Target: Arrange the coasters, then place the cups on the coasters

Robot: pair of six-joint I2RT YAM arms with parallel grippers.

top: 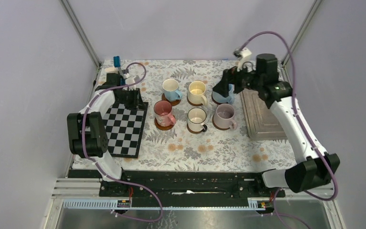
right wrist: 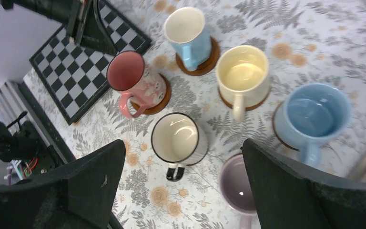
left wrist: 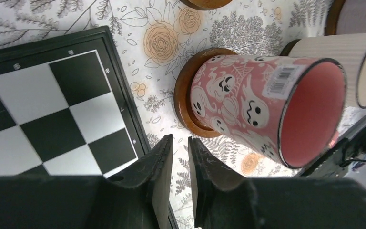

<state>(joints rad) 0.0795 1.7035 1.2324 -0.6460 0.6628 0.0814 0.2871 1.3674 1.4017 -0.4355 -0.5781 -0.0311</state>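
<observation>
Several cups stand in two rows on the flowered cloth, each on a round brown coaster. In the back row are a light blue cup [top: 171,88], a yellow cup [top: 197,91] and another blue cup [right wrist: 314,114]. In front are a pink ghost-print cup [left wrist: 262,102] on its coaster [left wrist: 183,98], a white cup [right wrist: 178,138] and a lilac cup [top: 224,116]. My left gripper [left wrist: 180,143] is slightly open and empty, low beside the pink cup at the board's edge. My right gripper [right wrist: 183,142] is open and empty, hovering above the right-hand cups.
A black-and-white chequered board [top: 125,128] lies left of the cups, under my left arm. A grey metal tray [top: 262,117] sits at the right, below my right arm. Walls close in the table on three sides.
</observation>
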